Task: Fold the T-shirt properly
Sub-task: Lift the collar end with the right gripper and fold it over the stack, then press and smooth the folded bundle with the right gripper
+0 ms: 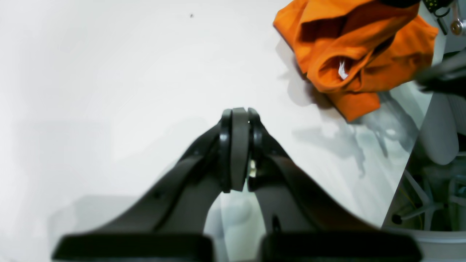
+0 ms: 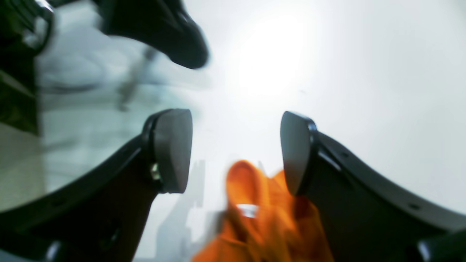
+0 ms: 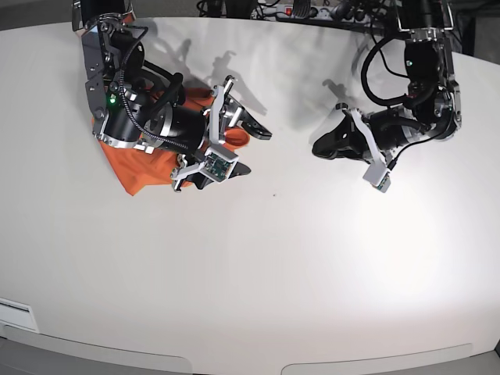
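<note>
We see the right tool (image 2: 236, 153) wide open above the crumpled orange T-shirt (image 1: 349, 54), which lies bunched on the white worktop (image 3: 273, 266) under the right arm; the fingers hold nothing. The left tool (image 1: 239, 120) is fully closed with its pads pressed together, empty, well apart from the T-shirt.

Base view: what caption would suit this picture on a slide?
Two-armed robot at a white table: right pincer open by the crumpled orange T-shirt, left pincer shut, apart from it.
</note>
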Controlling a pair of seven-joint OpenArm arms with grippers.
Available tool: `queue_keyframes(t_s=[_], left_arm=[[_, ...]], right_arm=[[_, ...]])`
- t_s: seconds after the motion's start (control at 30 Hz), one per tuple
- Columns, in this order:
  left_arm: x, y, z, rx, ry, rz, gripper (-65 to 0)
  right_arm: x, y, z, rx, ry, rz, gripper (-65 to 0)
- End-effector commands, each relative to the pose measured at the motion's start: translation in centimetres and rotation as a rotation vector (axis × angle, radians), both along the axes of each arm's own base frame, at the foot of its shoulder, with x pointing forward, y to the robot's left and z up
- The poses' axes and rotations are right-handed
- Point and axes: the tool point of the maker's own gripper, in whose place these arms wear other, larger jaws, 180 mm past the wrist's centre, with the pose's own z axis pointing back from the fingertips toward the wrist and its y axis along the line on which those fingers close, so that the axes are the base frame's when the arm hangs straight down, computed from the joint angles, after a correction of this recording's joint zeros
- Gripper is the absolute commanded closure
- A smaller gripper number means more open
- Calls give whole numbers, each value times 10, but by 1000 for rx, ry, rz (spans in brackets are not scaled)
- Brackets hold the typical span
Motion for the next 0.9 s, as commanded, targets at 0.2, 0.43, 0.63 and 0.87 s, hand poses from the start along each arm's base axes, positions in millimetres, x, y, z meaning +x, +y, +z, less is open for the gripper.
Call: queue_keyframes(t_s=[0.2, 0.43, 0.63, 0.87], left_arm=[[6, 0, 13, -8, -55, -11, -1], [8, 0, 13, -5, -60, -6, -1], [8, -1, 15, -20, -63, -7, -1], [7, -2, 14, -19, -58, -11, -1]], right_arm=[[31, -81, 43, -9, -147, -261, -403], [0, -152, 12, -65, -4, -433, -403], [-5, -157, -8, -29, 52, -460, -403], [16, -169, -27, 19, 103, -503, -403]])
